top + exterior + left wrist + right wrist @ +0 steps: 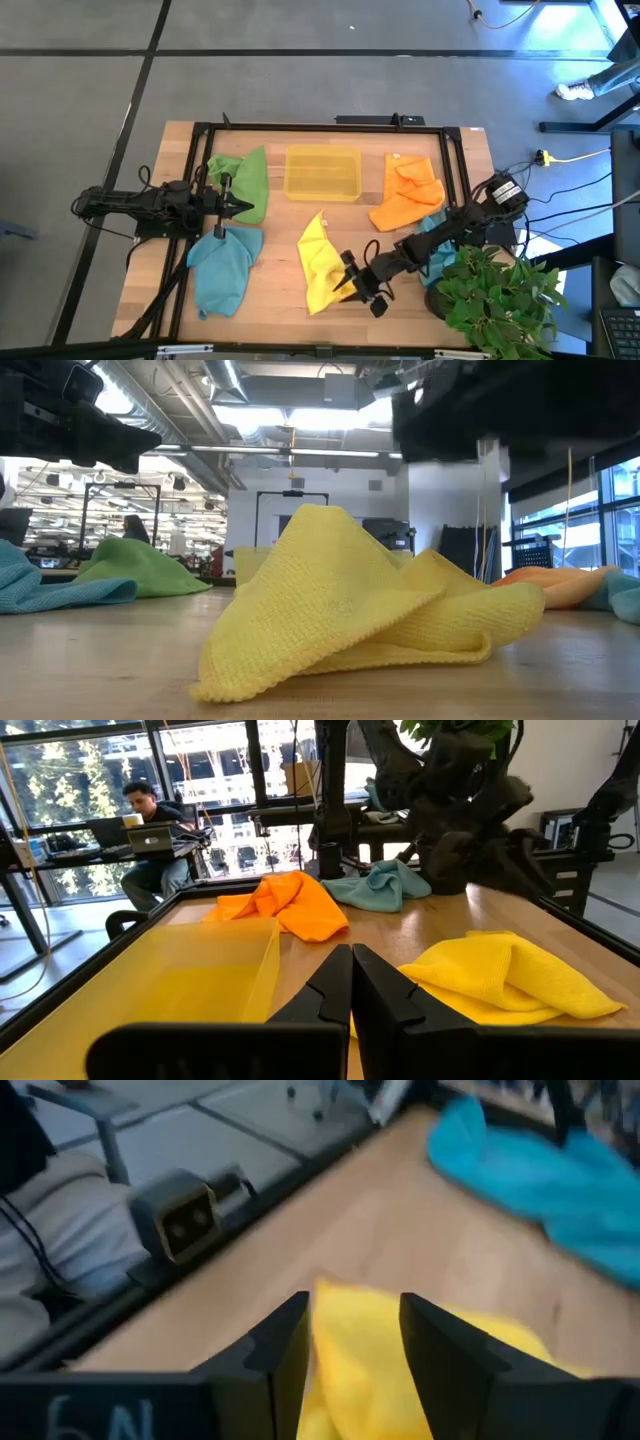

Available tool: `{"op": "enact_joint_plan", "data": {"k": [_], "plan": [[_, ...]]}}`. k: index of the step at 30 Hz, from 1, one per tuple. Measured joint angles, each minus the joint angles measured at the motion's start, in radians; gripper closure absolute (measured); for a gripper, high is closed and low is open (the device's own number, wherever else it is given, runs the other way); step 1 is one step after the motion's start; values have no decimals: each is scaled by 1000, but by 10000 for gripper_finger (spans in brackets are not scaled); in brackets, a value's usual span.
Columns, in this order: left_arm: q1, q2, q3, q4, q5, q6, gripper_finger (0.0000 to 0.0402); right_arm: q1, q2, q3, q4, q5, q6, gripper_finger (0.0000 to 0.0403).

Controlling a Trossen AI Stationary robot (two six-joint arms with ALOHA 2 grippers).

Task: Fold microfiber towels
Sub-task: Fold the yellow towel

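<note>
A crumpled yellow towel [320, 262] [350, 600] lies on the table near its front edge. My right gripper [345, 282] [352, 1345] comes at it from the right, slanting down, open, its fingers still well above the towel. My left gripper [252, 208] [352, 990] waits shut and level above the table's left side. It is between a green towel [245, 178] and a teal towel [222, 268] [530, 1170] and holds nothing. An orange towel [405, 190] [285, 905] and a second teal towel [432, 228] lie bunched at the right. My right gripper's fingers [285, 1345] hover above the yellow towel, coming from the table's right and slanting down. They do not yet touch the cloth. The towel lies slack on the table.
A translucent yellow tray [323, 172] [200, 970] sits at the far middle. A potted plant [495, 290] stands at the near right corner beside the right arm. A black frame [320, 128] rims the table. A small camera [185, 1215] sits at the front edge. A person sits beyond the table.
</note>
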Motion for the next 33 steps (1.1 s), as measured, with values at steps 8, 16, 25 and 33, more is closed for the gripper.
{"op": "enact_joint_plan", "data": {"k": [8, 16, 25, 33], "plan": [[0, 0, 0, 0, 0, -1, 401, 38, 13, 54, -43, 44, -11, 216], [0, 0, 0, 1, 1, -16, 401, 54, 145, 248, -292, 80, -88, 215], [0, 0, 0, 0, 2, -34, 401, 39, 206, 343, -490, 160, -45, 215], [0, 0, 0, 24, 1, -34, 401, 40, 214, 344, -493, 150, -69, 215]]}}
